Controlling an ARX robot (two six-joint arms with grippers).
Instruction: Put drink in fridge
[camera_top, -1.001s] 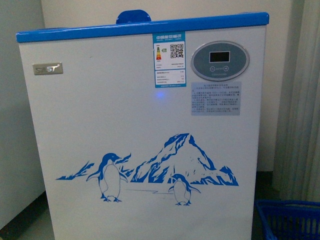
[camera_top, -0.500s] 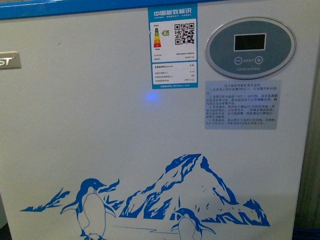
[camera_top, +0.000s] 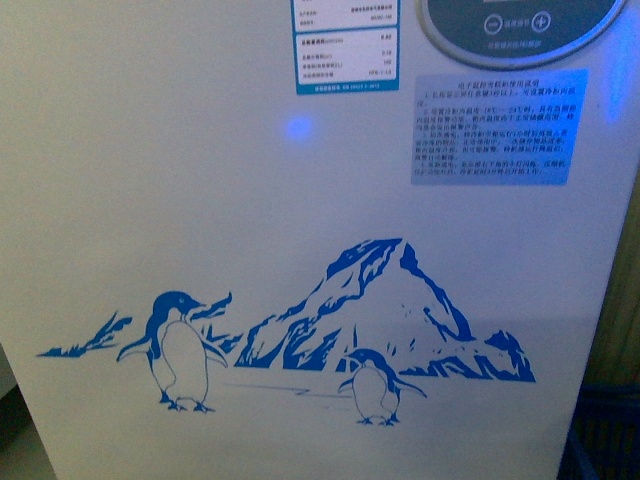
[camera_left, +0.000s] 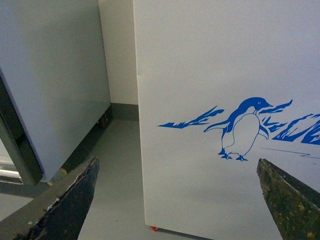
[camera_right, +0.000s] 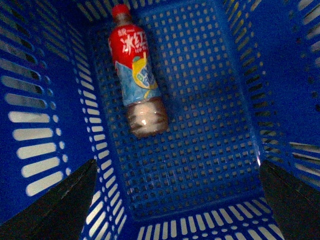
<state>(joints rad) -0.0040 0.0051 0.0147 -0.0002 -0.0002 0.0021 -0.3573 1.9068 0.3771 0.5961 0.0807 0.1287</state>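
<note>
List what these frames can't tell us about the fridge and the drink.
Fridge lid: front view, cut off by the top edge, so open or shut is unknown.
Control panel display: front view, cut off by the same edge.
Notice sticker text: front view, too small and blurred.
Where the drink lies relative to the fridge: right wrist view, filled by the blue basket.

Place: shop-like room, real retail or mock-up, cannot tell which. Evidence: white fridge (camera_top: 200, 200) with penguin print (camera_top: 300, 330) at six o'clock, energy label (camera_top: 345, 50) at twelve, control panel (camera_top: 520, 25) at one; blue plastic shopping basket (camera_right: 200, 100) holding a bottled drink (camera_right: 137, 80); plain grey cabinet (camera_left: 55, 75); bare grey floor (camera_left: 115, 175).
</note>
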